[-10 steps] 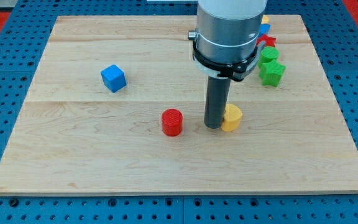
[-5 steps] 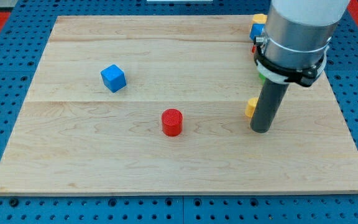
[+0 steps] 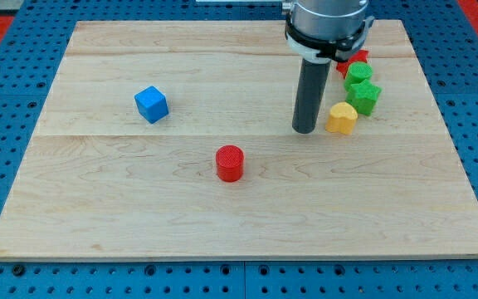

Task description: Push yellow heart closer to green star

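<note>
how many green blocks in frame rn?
2, both near the view's right edge: a green block beside the arm, and the green star just below it, next to the yellow heart. The arm may hide others.

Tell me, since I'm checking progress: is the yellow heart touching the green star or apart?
Apart, barely: the yellow heart sits just below-left of the green star, a thin gap showing. My tip stands left of the heart.

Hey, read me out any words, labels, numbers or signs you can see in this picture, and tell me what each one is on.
There is no readable text here.
The wooden board, the blue cube, the red cylinder, the yellow heart and the green star are all unmarked.
The rod above my tip carries no label.
</note>
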Robot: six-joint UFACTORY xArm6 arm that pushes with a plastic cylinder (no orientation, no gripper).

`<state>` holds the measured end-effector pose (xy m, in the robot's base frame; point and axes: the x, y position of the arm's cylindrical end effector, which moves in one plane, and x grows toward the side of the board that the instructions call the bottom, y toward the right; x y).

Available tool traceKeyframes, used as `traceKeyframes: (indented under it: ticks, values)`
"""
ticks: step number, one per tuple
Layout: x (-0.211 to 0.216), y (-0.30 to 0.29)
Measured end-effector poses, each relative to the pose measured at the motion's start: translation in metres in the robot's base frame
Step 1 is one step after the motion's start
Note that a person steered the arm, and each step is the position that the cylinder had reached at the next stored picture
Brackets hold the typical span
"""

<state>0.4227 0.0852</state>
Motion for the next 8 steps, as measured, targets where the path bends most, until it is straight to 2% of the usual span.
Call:
traceKeyframes:
  ticks: [3, 8]
  values:
    - [-0.009, 0.039]
    - [-0.009, 0.057]
